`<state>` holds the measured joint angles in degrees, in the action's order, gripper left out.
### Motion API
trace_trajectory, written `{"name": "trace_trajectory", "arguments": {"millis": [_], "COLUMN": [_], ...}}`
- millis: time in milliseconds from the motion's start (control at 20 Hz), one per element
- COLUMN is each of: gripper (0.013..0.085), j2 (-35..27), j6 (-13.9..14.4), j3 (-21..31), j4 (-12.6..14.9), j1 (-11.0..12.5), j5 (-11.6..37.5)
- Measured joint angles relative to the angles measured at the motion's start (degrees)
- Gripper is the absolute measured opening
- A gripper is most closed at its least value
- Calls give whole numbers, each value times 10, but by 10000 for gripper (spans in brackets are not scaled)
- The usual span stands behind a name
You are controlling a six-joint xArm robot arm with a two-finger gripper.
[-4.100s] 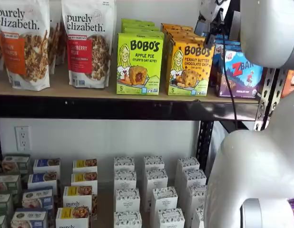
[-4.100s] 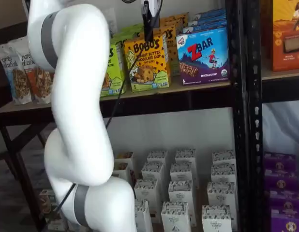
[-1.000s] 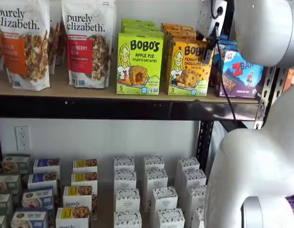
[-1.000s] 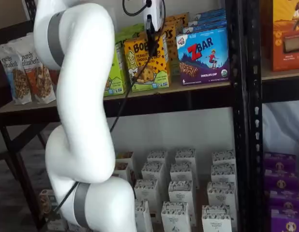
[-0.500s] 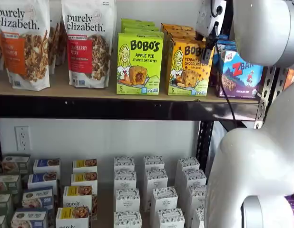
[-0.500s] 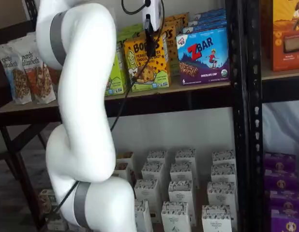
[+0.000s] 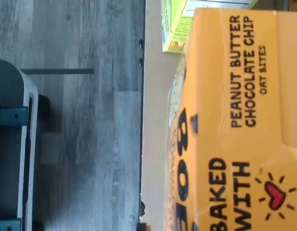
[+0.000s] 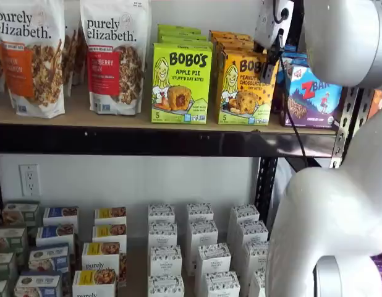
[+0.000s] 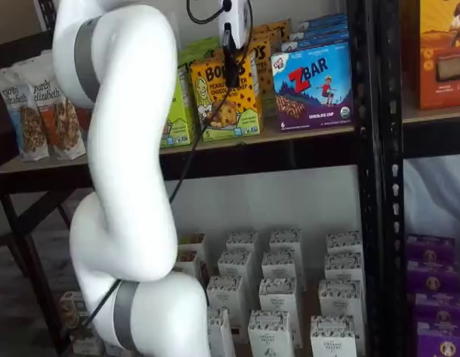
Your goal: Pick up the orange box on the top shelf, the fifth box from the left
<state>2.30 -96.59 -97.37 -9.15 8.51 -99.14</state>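
Note:
The orange box [image 8: 241,90] printed "BOBO'S PEANUT BUTTER CHOCOLATE CHIP" stands upright at the front of the top shelf [image 8: 117,120], with more orange cartons behind it. It shows in both shelf views [image 9: 228,100]. My gripper [image 8: 269,60] hangs at the box's upper right corner, its black finger over the box's front top edge. In a shelf view the gripper [image 9: 231,58] shows as one dark finger against the box front, so I cannot tell if it is open. The right side of the wrist view is mostly filled by the orange box's top panel [image 7: 235,125], very close.
A lime-green Apple Pie carton [image 8: 181,83] stands left of the orange box and a blue ZBar box [image 8: 311,93] right of it. Granola bags [image 8: 114,55] stand further left. Small white boxes [image 8: 200,247] fill the lower level. My white arm [image 9: 126,186] stands before the shelves.
Since four seconds ago the gripper has come down and in over the orange box's top edge. In the last second it has barely moved.

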Motion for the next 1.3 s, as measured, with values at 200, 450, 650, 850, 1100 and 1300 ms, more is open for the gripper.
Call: {"name": "trace_trajectory", "arguments": {"millis": [200, 450, 650, 850, 1100, 1300], "gripper": [650, 650, 650, 650, 650, 530], "j2": [1, 3, 5, 7, 9, 10], "j6": [0, 0, 0, -1, -2, -2], "j3": [2, 5, 8, 11, 13, 15], "j4": [-1, -1, -1, 0, -1, -4], "j1": [0, 0, 0, 0, 1, 2], "j5": [1, 5, 7, 10, 11, 12]}}
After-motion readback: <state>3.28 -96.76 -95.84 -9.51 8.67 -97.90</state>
